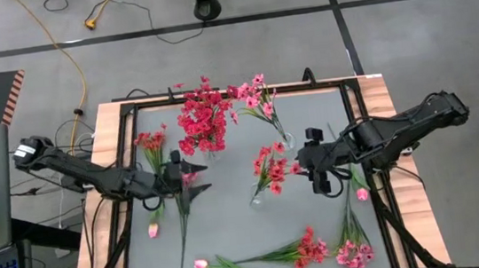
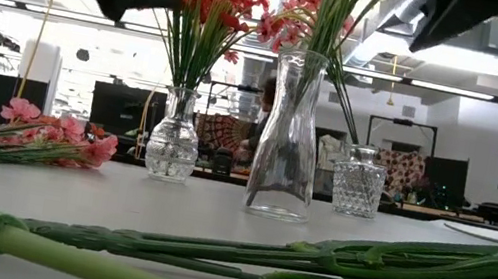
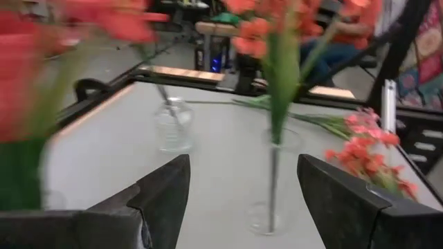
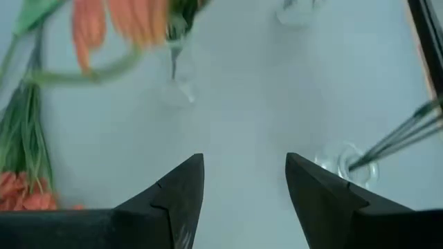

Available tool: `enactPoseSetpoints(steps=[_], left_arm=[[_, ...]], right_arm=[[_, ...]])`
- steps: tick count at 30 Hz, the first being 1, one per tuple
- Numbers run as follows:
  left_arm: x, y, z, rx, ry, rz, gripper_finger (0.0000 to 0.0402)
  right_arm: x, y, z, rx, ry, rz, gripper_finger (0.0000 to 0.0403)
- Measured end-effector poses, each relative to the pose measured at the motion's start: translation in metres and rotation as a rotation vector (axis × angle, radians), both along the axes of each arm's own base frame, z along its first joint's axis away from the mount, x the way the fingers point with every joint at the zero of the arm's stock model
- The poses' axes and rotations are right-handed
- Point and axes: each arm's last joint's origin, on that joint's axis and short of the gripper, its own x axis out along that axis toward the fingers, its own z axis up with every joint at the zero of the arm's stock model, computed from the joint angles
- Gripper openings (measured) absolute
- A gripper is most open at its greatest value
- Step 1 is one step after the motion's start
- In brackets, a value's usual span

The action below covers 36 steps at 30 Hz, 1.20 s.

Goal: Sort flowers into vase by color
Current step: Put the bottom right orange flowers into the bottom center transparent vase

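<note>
Over table center: left gripper (image 1: 198,176) fingers spread wide, empty, just left of the tall vase (image 2: 288,136) with red sprays (image 1: 269,165). Right gripper (image 1: 312,169) also wide, empty, just right of that vase. Back vases: big red bunch (image 1: 202,120) in one (image 2: 173,147), pink spray (image 1: 253,94) in the other (image 2: 359,181). Loose flowers on the table: tulip (image 1: 201,265) and red spray (image 1: 310,250) front, pink spray (image 1: 354,252) front right, more at left (image 1: 150,143).
</note>
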Motion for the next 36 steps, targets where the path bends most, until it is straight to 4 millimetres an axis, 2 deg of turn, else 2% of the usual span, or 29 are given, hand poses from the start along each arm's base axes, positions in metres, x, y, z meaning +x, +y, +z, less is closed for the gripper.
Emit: enactPoseSetpoints(steps=[13,22,30,36], left_arm=[[0.071,-0.082,0.011,0.042,0.082,-0.142,0.0254],[0.125,-0.133,0.002,0.049,0.127,-0.199,0.0254],[0.168,-0.162,-0.018,0.049,0.212,-0.19,0.0254],[0.199,-0.172,-0.028,0.034,0.27,-0.219,0.0254]], right_arm=[[-0.002,-0.001,-0.002,0.016,0.027,-0.034,0.023],[-0.002,0.001,-0.001,0.02,0.018,-0.029,0.023],[-0.002,0.002,-0.001,0.043,0.005,-0.049,0.023],[-0.002,0.003,-0.001,0.043,0.005,-0.048,0.023]])
